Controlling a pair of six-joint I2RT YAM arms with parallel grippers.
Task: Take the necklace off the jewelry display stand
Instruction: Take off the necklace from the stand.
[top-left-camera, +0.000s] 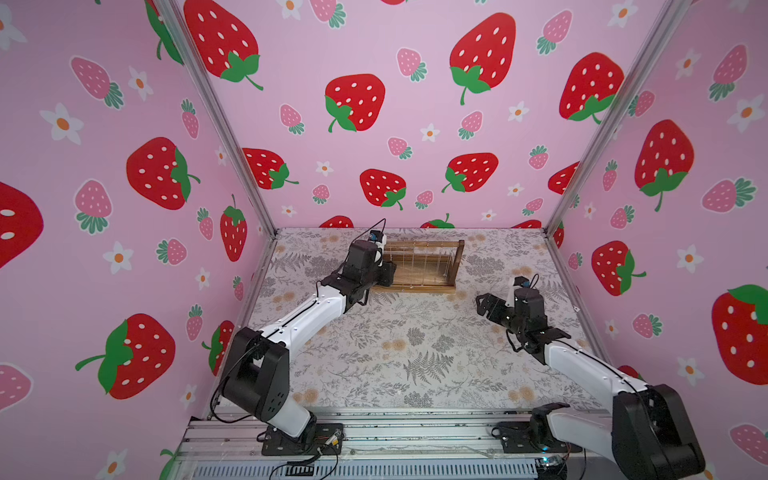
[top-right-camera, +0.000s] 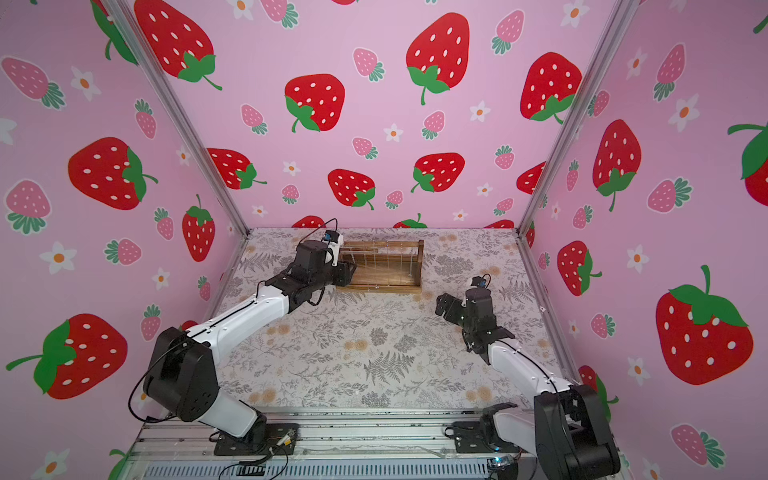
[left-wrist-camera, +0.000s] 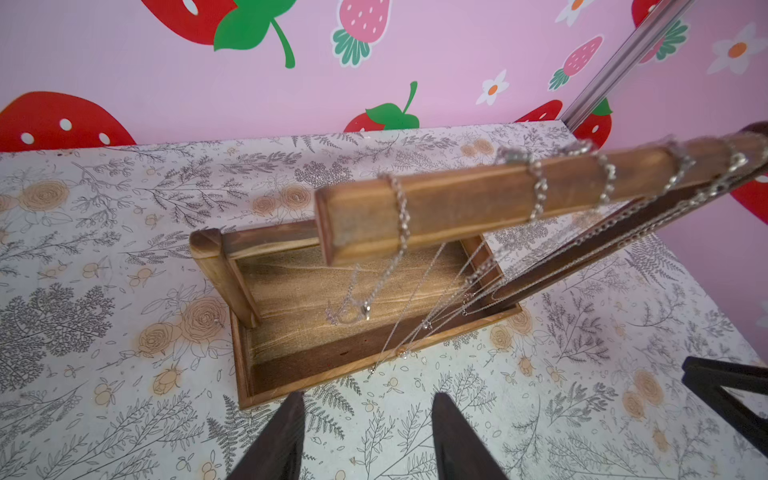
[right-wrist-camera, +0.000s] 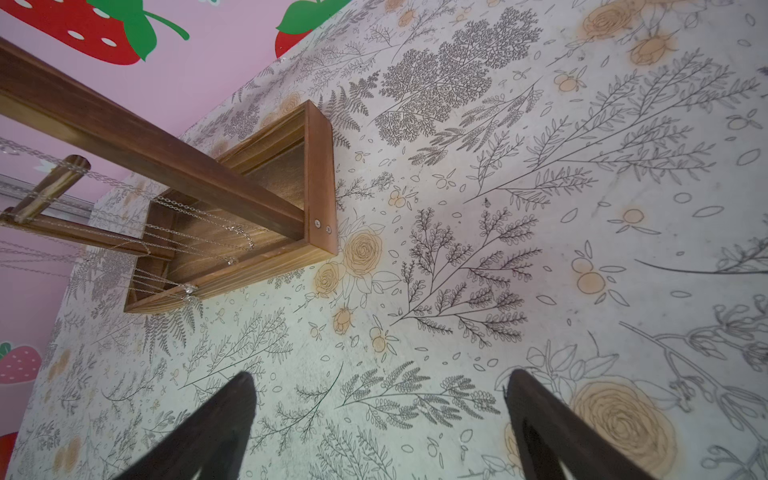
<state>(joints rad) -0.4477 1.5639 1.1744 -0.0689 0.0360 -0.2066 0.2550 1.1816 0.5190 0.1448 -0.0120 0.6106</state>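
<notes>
Wooden jewelry display stand (left-wrist-camera: 291, 374) is sitting just ahead of my left end effector (left-wrist-camera: 368, 399), which is gaping empty. The nearest necklace (left-wrist-camera: 401, 216) is draping over its top bar (left-wrist-camera: 498, 195). My right end effector (right-wrist-camera: 379, 374) is hanging unclenched, apart.

A table (top-left-camera: 415, 353) covered in a pale print of grey ferns, branches and tan roses fills the bottom of the booth in both top views. Behind the table rises a pink back wall (top-left-camera: 374, 50) patterned with big red strawberries, smaller pink ones and white flowers. Matching side walls (top-left-camera: 83, 249) flank the table. Silver metal posts (top-left-camera: 216, 116) climb from the table's two far corners. A ribbed metal rail (top-left-camera: 415, 432) runs along the table's near edge. The light is soft and even.
</notes>
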